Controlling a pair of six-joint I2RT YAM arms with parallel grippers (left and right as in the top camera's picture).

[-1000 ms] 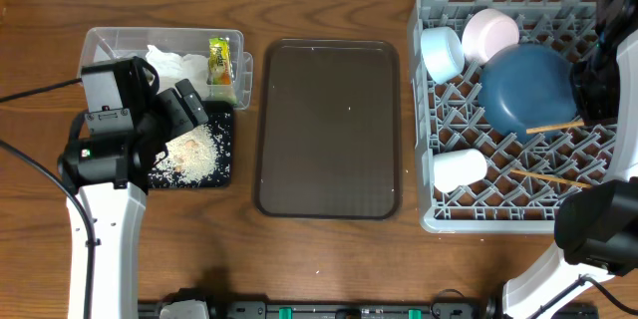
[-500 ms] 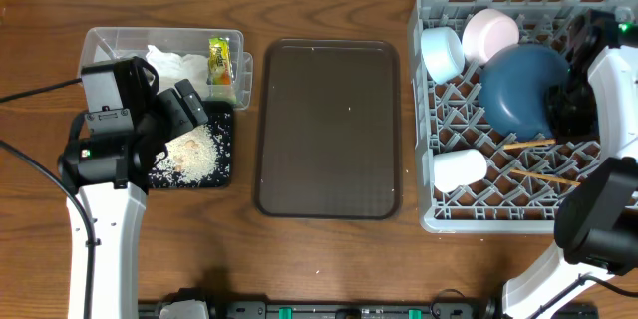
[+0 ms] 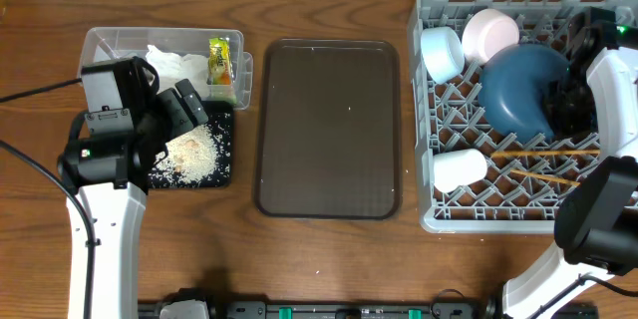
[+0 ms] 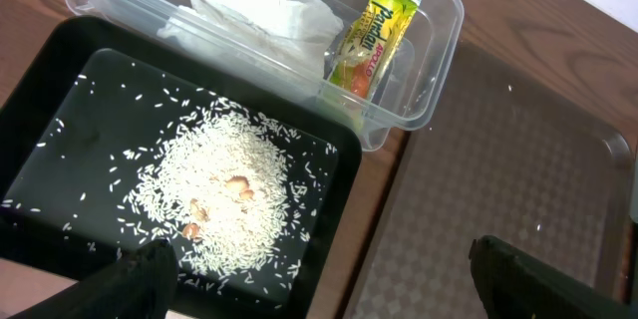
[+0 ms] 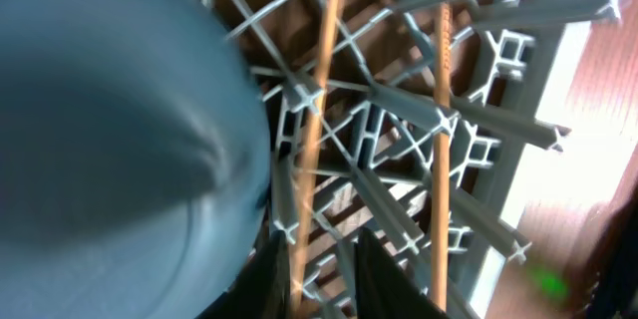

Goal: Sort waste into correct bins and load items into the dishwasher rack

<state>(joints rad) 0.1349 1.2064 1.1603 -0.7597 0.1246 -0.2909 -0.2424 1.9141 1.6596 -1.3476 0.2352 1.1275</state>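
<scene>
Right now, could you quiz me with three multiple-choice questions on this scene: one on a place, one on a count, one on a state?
1. Where is the snack wrapper?
A) in the clear tub
B) in the dishwasher rack
C) in the left end effector

2. How many chopsticks lie in the dishwasher rack?
A) one
B) four
C) two

3. How is the left end effector?
A) shut on the snack wrapper
B) open, holding nothing
C) shut on a chopstick

Answers:
1 A, it lies beside the tissue inside the clear tub.
2 C, two thin sticks lie across its lattice.
3 B, its fingers stand wide apart with nothing between them.
</scene>
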